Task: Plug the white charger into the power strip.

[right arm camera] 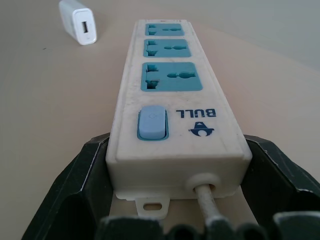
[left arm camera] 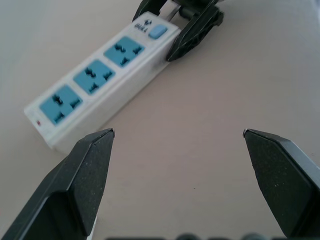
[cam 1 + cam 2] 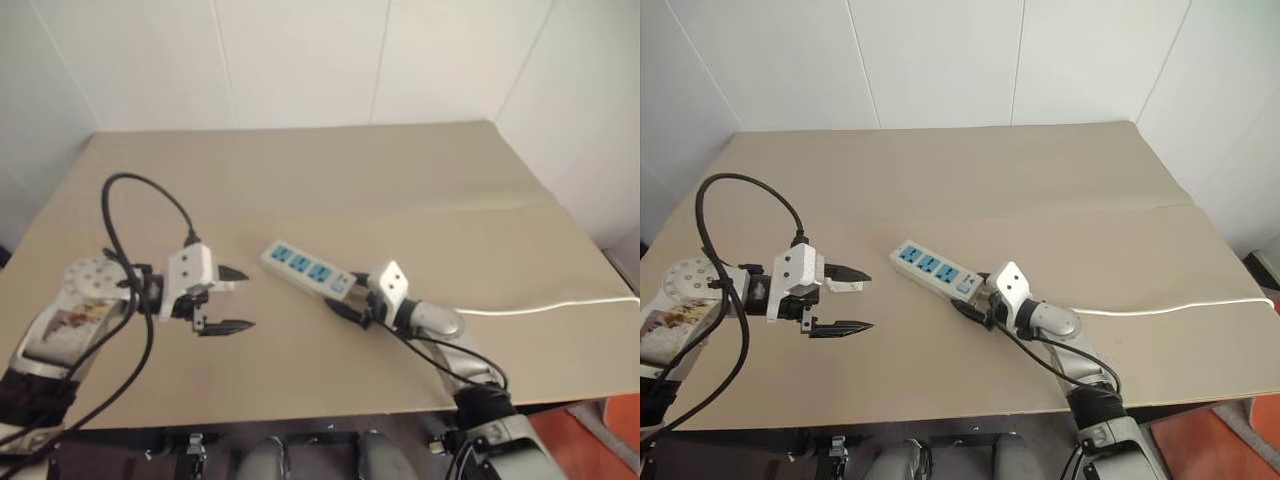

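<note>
Right end effector (image 1: 175, 210) clamped on switch end of power strip (image 1: 172, 85), mid-worktop (image 3: 400, 190). Left end effector (image 2: 177, 150) apart, empty. White charger (image 1: 78, 22) lies beside the strip's far end.

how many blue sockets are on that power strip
3, in a row along the power strip: one beside the blue switch, one in the middle, one at the far end. All are empty; none is hidden.

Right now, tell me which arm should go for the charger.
Left. The left gripper hangs open right beside the charger, which lies loose on the table. The right gripper is busy: its fingers flank the switch end of the strip, apparently steadying it.
</note>
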{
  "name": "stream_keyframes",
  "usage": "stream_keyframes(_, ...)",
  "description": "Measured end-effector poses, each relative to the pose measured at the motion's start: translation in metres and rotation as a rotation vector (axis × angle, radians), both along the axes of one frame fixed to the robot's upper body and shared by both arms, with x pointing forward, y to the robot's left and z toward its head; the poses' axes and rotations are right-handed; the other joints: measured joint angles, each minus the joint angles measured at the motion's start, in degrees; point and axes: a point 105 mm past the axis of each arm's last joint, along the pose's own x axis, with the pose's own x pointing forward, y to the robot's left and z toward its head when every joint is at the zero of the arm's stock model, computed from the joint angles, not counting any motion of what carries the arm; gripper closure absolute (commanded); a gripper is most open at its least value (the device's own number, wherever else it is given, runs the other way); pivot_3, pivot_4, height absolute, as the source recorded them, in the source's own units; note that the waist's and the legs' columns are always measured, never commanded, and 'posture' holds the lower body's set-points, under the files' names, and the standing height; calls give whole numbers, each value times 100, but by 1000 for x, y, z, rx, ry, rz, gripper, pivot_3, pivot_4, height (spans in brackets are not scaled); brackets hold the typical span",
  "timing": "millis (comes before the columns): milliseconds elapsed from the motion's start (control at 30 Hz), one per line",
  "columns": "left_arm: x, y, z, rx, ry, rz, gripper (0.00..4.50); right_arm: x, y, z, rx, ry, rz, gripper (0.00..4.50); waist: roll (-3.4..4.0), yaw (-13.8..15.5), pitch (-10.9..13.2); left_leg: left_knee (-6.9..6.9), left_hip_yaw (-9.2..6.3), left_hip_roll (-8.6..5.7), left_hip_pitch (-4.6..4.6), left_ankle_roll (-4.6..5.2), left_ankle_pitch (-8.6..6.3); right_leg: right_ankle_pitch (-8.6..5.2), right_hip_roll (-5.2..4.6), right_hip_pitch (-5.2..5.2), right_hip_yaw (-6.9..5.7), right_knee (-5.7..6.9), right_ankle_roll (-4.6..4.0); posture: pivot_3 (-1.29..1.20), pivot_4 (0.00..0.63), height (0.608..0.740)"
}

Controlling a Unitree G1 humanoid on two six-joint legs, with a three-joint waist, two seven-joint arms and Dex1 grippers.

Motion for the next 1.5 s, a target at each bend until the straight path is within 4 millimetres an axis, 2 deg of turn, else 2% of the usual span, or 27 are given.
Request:
stream_keyframes(100, 15, 5, 20, 77, -68, -59, 0, 0, -16, 2, -85, -20, 79, 1089, -2, 9, -1, 2, 15, -3, 12, 0, 0, 0, 0, 16, -3, -5, 1, 0, 150, 740)
stream_keyframes(267, 36, 12, 39, 170, -127, -95, 0, -1, -36, 6, -151, -6, 146, 1089, -3, 9, -2, 2, 15, -4, 6, 1, 0, -1, 1, 20, -8, -14, 2, 0, 150, 740)
stream_keyframes(367, 43, 15, 47, 217, -124, -144, 0, -11, -49, 5, -142, 64, 215, 1089, -4, 0, -2, 2, 14, -4, -9, 3, -1, -1, 0, 9, -9, -16, 3, 0, 150, 740)
stream_keyframes(433, 46, 17, 48, 269, -108, -169, 0, -19, -50, 5, -133, 96, 268, 1089, -6, -17, -3, 4, 12, -3, -20, 3, -1, -2, 1, -1, -9, -13, 3, 0, 150, 740)
stream_keyframes(633, 69, 13, 54, 550, -79, -217, 0, -40, -24, -2, -126, 137, 444, 1089, -14, -69, -3, 5, 13, -3, -19, 4, -2, -8, 4, -7, -5, -8, 14, 0, 150, 740)
stream_keyframes(700, 78, 7, 50, 633, -61, -238, 0, -43, -14, -4, -129, 137, 480, 1089, -16, -72, -4, 6, 12, -3, -18, 4, -2, -11, 5, -7, -6, -2, 18, 0, 150, 740)
stream_keyframes(833, 83, -4, 36, 672, -32, -307, 0, -48, -1, -4, -150, 119, 526, 1089, -17, -126, -4, 6, 10, -2, -21, 4, -2, -11, 6, -13, -4, -1, 18, 0, 150, 740)
stream_keyframes(1000, 91, -17, 42, 663, -15, -293, 0, -54, 9, -6, -150, 108, 550, 1089, -22, -176, -3, 6, 7, -3, -22, 8, -4, -14, 6, -14, -3, -1, 24, 0, 150, 740)
stream_keyframes(1100, 95, -14, 35, 742, 37, -253, 0, -57, 10, -7, -146, 104, 546, 1089, -24, -183, -4, 6, 9, -3, -20, 9, -4, -16, 10, -13, -2, 1, 26, 0, 150, 740)
stream_keyframes(1300, 97, 10, 10, 967, 208, -136, 0, -58, 12, -7, -146, 104, 532, 1089, -33, -183, -7, 6, 9, -2, -19, 9, -5, -17, 13, -12, 1, 1, 28, 0, 150, 740)
stream_keyframes(1500, 100, 3, 4, 1066, 237, -128, 0, -58, 17, -9, -152, 96, 516, 1089, -49, -196, -14, 6, 10, 0, -13, 9, -5, -17, 16, -12, 3, 7, 28, 0, 150, 740)
